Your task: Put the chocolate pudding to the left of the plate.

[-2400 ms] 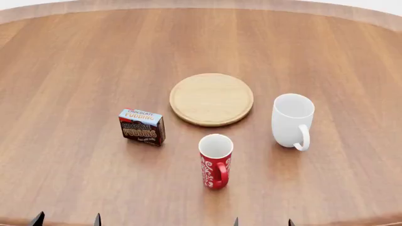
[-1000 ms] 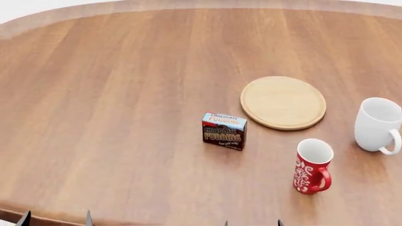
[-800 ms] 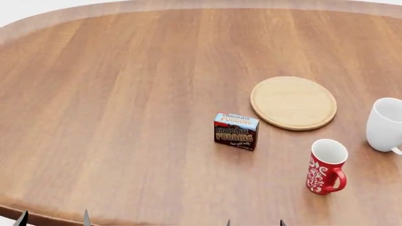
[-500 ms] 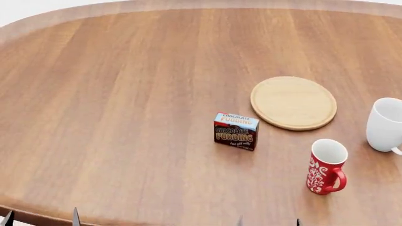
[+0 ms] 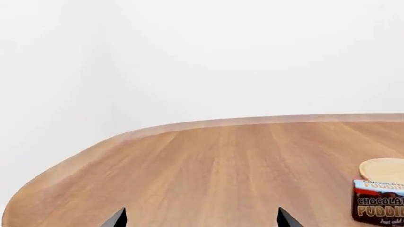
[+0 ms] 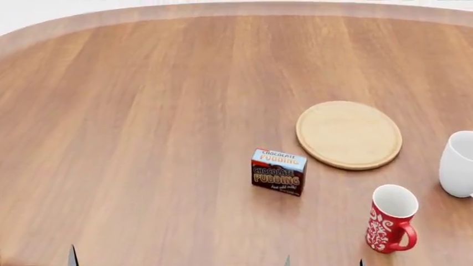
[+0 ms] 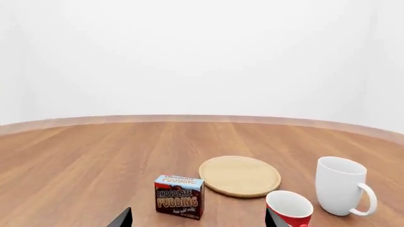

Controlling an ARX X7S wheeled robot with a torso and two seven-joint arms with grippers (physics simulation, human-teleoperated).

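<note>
Since half a second ago the head view has tipped, so everything sits lower in frame. Chocolate pudding [image 6: 278, 172] stands upright on the table [image 6: 148, 138], near the plate's [image 6: 349, 134] near-left edge, apart from it. Red mug [image 6: 391, 226] and white mug [image 6: 459, 164] look empty. Left gripper [image 5: 200, 218] and right gripper [image 7: 198, 217] show only spread fingertips, holding nothing

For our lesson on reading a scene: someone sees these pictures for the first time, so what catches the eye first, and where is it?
The lettered pudding stands out, upright near the middle of the wood table. Just behind it to the right lies the pale round plate, apart from it. The red mug stands nearer the front on the right, and a white mug sits at the right edge of the head view.
</note>
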